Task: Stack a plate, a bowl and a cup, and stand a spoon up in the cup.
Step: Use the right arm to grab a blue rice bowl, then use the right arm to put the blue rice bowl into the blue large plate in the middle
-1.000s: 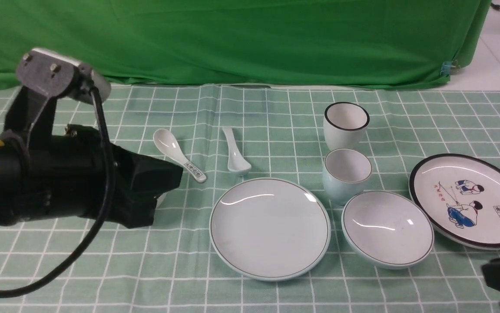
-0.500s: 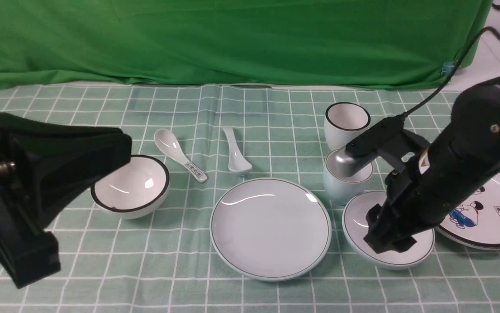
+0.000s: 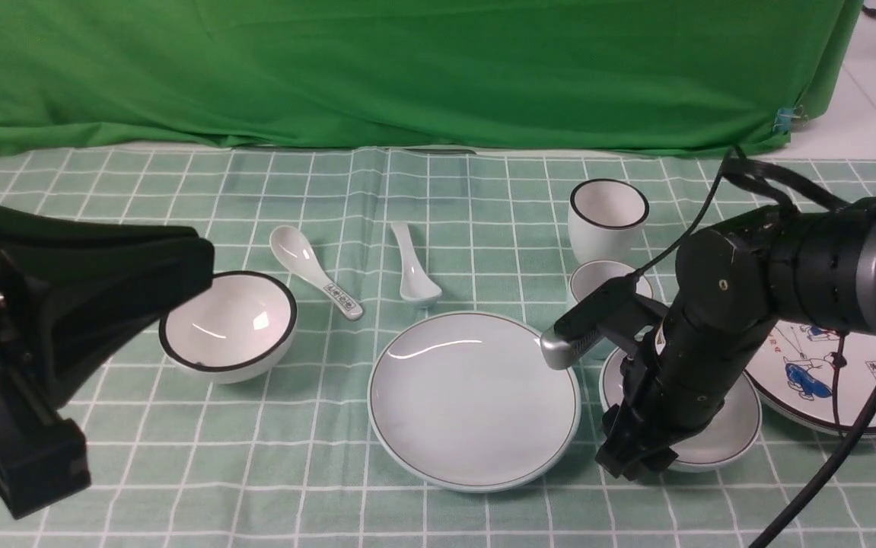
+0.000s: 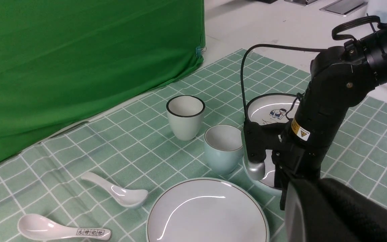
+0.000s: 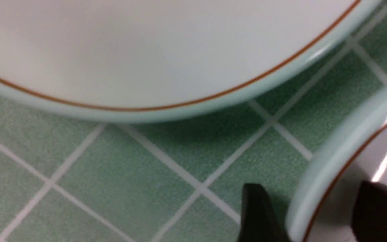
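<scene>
The pale blue-green plate (image 3: 474,399) lies at the table's front centre. Just to its right sits the bowl (image 3: 723,434), with the cup (image 3: 597,275) behind it, partly hidden by my right arm. The plain spoon (image 3: 412,268) lies behind the plate. My right gripper (image 3: 634,455) is down at the bowl's near-left rim. In the right wrist view its jaws (image 5: 314,205) stand open astride that rim (image 5: 341,158), one finger outside and one inside, beside the plate's edge (image 5: 166,50). My left gripper (image 3: 194,266) hangs shut and empty at the far left.
A black-rimmed white bowl (image 3: 228,323) and a patterned spoon (image 3: 316,274) lie at the left. A black-rimmed cup (image 3: 606,217) stands behind the pale cup. A cartoon plate (image 3: 826,373) lies at the right, under my right arm. A green backdrop hangs behind the table.
My right arm came in from the lower right, dropped to the bowl's near-left rim, and its jaws opened. The left arm pulled back to the left, uncovering the black-rimmed bowl.
</scene>
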